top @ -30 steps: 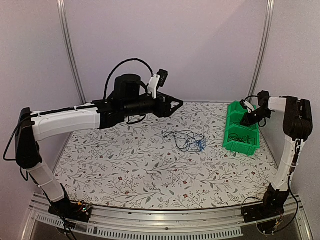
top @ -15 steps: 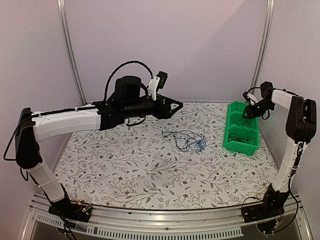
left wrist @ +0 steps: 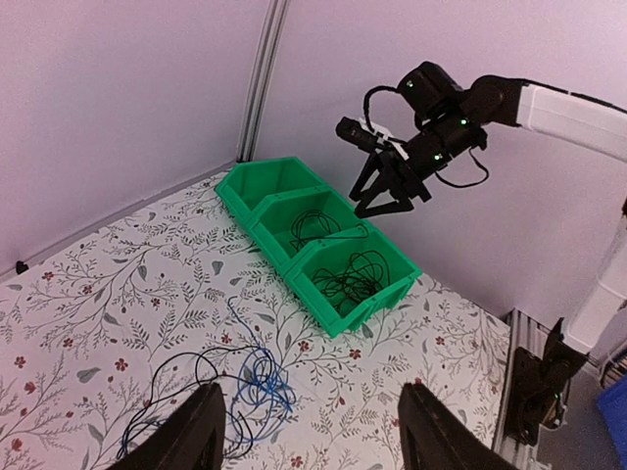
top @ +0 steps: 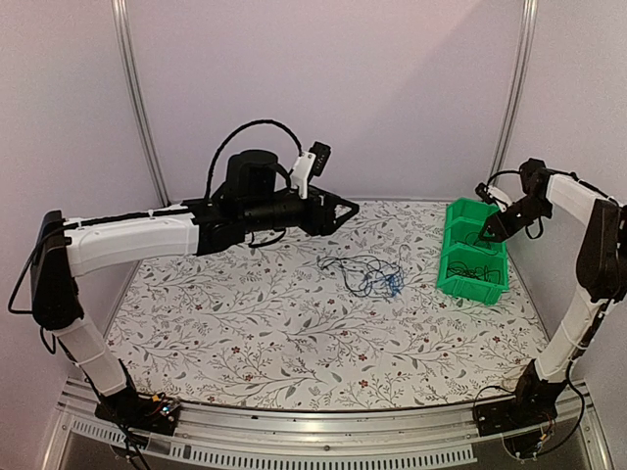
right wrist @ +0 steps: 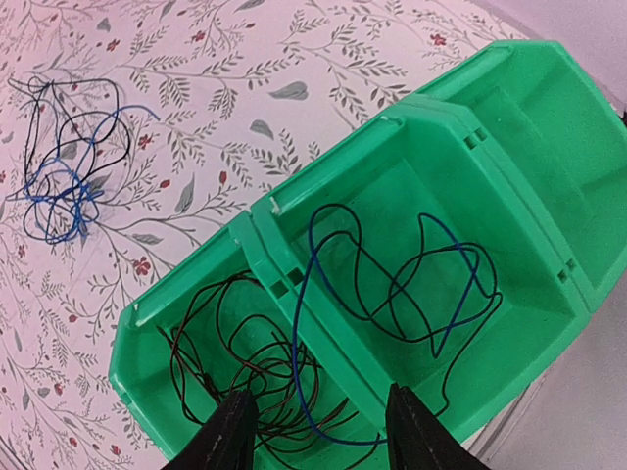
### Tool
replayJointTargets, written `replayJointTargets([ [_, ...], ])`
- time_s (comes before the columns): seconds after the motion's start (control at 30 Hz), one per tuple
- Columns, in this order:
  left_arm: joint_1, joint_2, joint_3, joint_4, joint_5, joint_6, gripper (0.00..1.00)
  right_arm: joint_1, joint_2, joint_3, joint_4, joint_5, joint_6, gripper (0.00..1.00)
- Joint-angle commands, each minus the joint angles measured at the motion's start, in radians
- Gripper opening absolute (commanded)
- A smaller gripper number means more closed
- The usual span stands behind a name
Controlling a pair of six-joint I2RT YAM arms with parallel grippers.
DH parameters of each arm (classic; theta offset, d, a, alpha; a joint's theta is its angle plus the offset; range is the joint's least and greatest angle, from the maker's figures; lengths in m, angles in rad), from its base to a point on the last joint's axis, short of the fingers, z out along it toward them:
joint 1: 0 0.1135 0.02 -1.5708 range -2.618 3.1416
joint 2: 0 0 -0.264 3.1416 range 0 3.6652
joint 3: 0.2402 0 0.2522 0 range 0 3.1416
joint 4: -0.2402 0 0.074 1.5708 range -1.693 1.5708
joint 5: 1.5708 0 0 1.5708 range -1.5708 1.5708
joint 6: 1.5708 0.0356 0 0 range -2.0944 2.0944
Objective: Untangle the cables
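Observation:
The loose tangle of cables [top: 367,274], thin black wires around a bright blue one, lies on the flowered table mid-right. It also shows in the left wrist view [left wrist: 235,382] and the right wrist view [right wrist: 64,176]. My left gripper [top: 343,209] hovers behind and left of the tangle, open and empty [left wrist: 313,436]. My right gripper [top: 487,227] hangs open over the green bin [top: 470,291], nothing between its fingers [right wrist: 318,431]. Below it a dark blue cable [right wrist: 312,294] drapes over the divider between two compartments, beside a black cable [right wrist: 411,284].
The green bin [right wrist: 333,166] has three compartments; the nearest holds dark wires [right wrist: 235,352], and the farthest [left wrist: 269,181] shows nothing inside. It stands at the table's right edge, close to the wall and a metal post [top: 514,88].
The right gripper has opened and its arm has swung up and to the right above the bin. The left arm and the tangle have stayed put.

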Motion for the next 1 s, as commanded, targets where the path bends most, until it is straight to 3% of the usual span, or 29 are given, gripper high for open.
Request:
replayJointTargets([
  [0.0,0.012,0.021,0.02,-0.016,0.022,0.018,0.63,0.023,-0.015,-0.049,-0.087,-0.003,-0.15,0.5],
  [0.47,0.012,0.017,0.02,-0.03,0.015,0.012,0.63,0.041,0.121,0.024,-0.091,0.145,-0.158,0.44],
  [0.63,0.012,0.018,0.018,-0.026,0.011,0.01,0.63,0.042,0.138,0.055,-0.084,0.146,-0.149,0.25],
  [0.77,0.012,0.019,0.015,-0.021,0.008,0.01,0.63,0.042,0.146,0.078,-0.08,0.146,-0.142,0.03],
  [0.97,0.014,0.026,0.015,-0.015,0.007,0.011,0.63,0.042,0.198,0.129,-0.024,0.182,-0.117,0.0],
])
